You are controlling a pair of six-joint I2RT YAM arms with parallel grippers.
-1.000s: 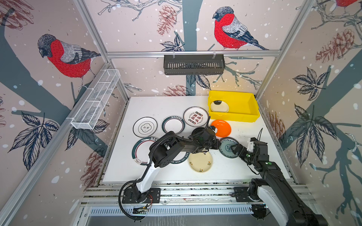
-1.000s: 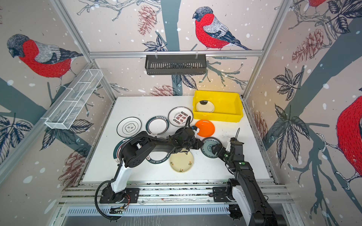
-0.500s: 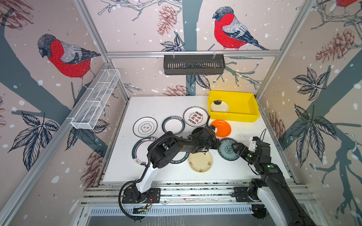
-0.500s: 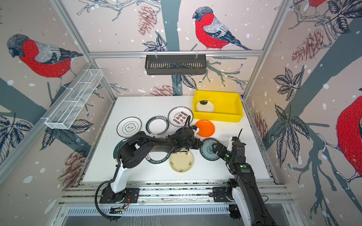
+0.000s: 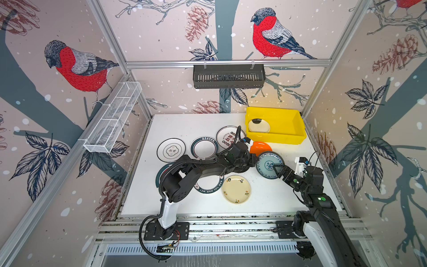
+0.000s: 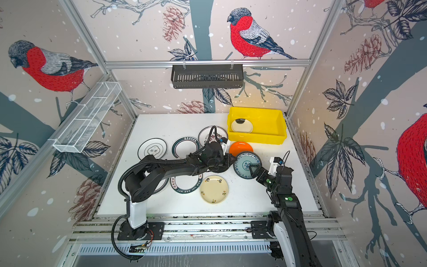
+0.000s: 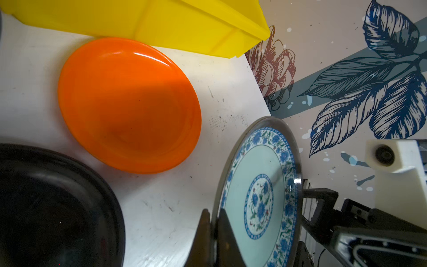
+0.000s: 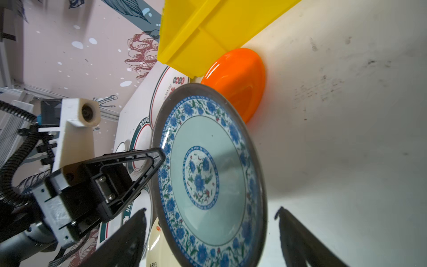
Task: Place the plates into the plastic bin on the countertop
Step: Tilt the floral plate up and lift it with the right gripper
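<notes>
Top views: white tabletop [image 5: 184, 124] inside bird-print walls [image 5: 161, 30]. Yellow bin [image 5: 298, 136] at the back, one pale plate [image 5: 258, 126] in it. Blue-patterned plate [image 5: 268, 165] in front of the bin, just on the near side of the orange plate [image 5: 261, 146], tilted steeply.
Left wrist: tabletop scuffed; left tool [image 7: 213, 215] pinched on the blue plate's dark rim.
Right wrist: right tool [image 8: 211, 210] wide, straddling the opposite rim.

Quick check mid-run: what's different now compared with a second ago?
The left gripper, shut on the rim of the blue-patterned plate, has lifted and tilted it off the countertop. The right gripper has moved in; its open fingers now straddle the opposite edge. Unchanged: the orange plate, the cream plate, the pale plate in the yellow bin.
</notes>
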